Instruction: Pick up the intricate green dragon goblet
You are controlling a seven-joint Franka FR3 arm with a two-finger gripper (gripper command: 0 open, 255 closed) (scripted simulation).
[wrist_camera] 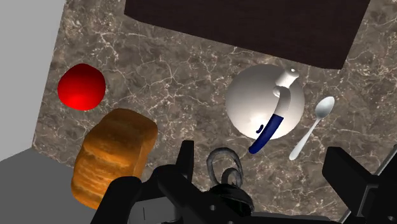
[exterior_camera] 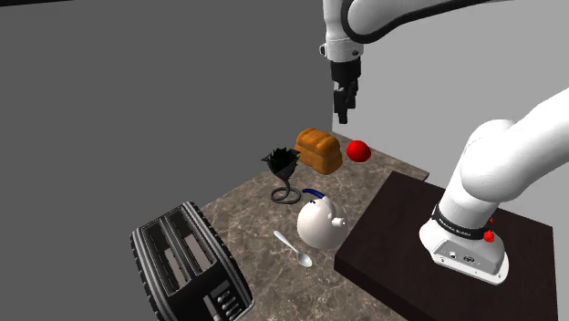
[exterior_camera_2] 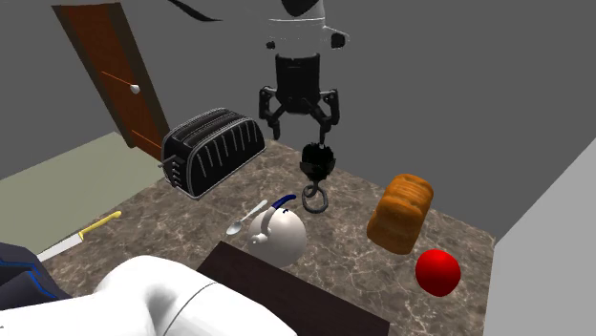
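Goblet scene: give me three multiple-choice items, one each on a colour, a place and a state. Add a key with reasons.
1. The teapot has a handle that is:
A red
B blue
C yellow

2. The bread loaf lies:
A between the goblet and the red ball
B on top of the teapot
C on the far side of the ball from the goblet

3. The hand is:
A shut on the goblet
B open, above the goblet
C shut on the ball

Key:
1 B, the handle arching over the white pot is blue.
2 A, the shoulder view lines up goblet, loaf, ball.
3 B, the second exterior view shows it spread wide, clear of the goblet below.
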